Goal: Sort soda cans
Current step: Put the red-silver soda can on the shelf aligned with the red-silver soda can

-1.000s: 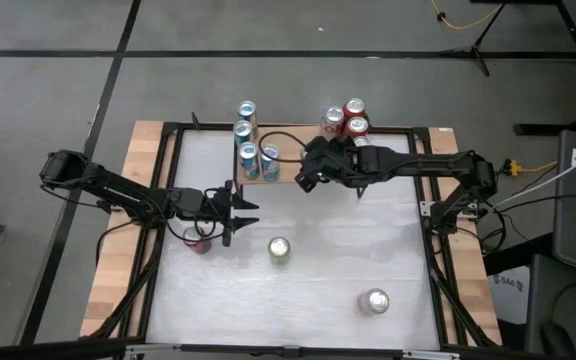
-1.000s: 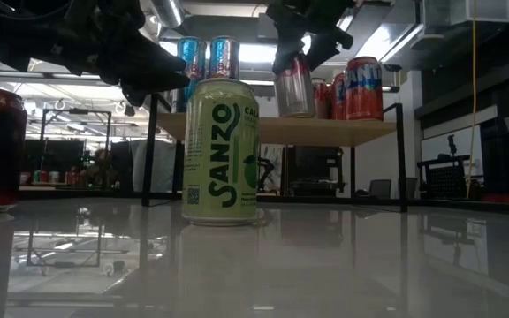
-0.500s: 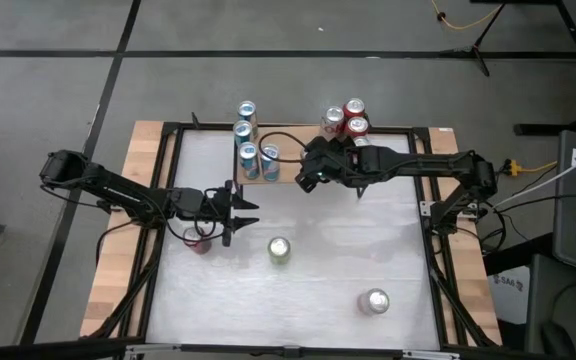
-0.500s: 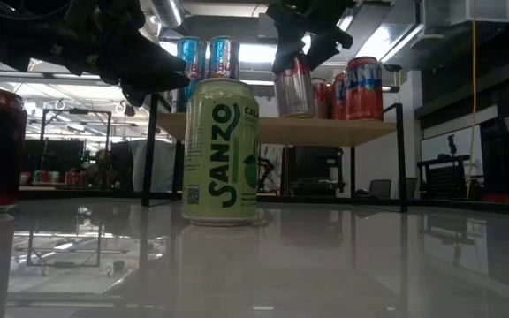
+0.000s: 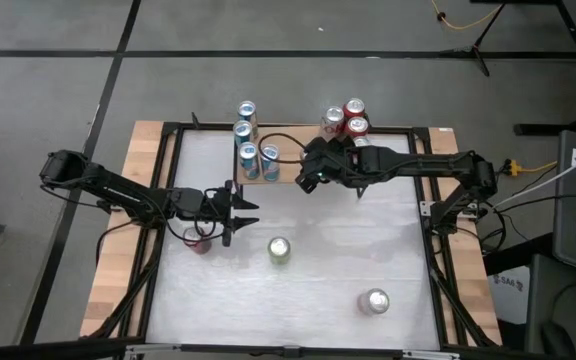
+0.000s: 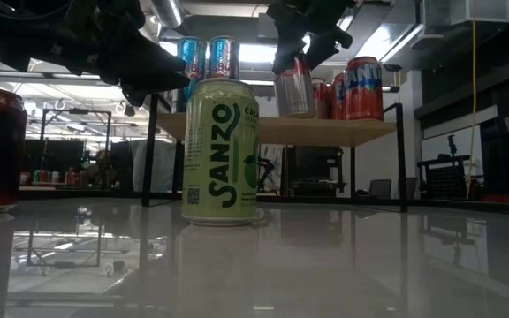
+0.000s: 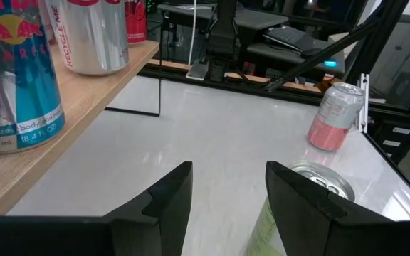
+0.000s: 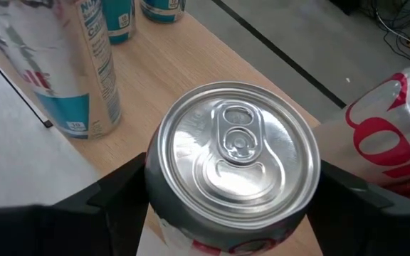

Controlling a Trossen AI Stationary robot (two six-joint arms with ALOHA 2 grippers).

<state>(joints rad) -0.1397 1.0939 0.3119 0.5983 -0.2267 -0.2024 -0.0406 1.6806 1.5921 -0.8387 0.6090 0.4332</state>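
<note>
My right gripper [image 5: 310, 172] is at the far middle of the table, shut on a silver soda can [image 8: 237, 153] above the near edge of the wooden shelf [image 6: 352, 131]. Blue cans [image 5: 249, 158] stand on the shelf's left part and red cans [image 5: 354, 118] on its right. On the table stand a red can [image 5: 200, 240], a pale green can [image 5: 280, 250] and a silver-pink can [image 5: 373, 300]. My left gripper [image 5: 246, 212] hovers open between the red and the green can, holding nothing. My right gripper pinches the silver can's upper wall [image 8: 154, 186], just under the rim, between its two fingers [image 8: 112, 195], one on each side. The fingers slant down from above. The can [image 6: 294, 84] hangs slightly tilted, its bottom level with the shelf top; whether it touches, I cannot tell.
A black metal frame [image 5: 423, 210] runs round the white tabletop, with wooden strips outside it. The shelf stands on thin black legs [image 6: 402, 159]. Bare white tabletop [image 5: 338, 240] lies between the three standing cans.
</note>
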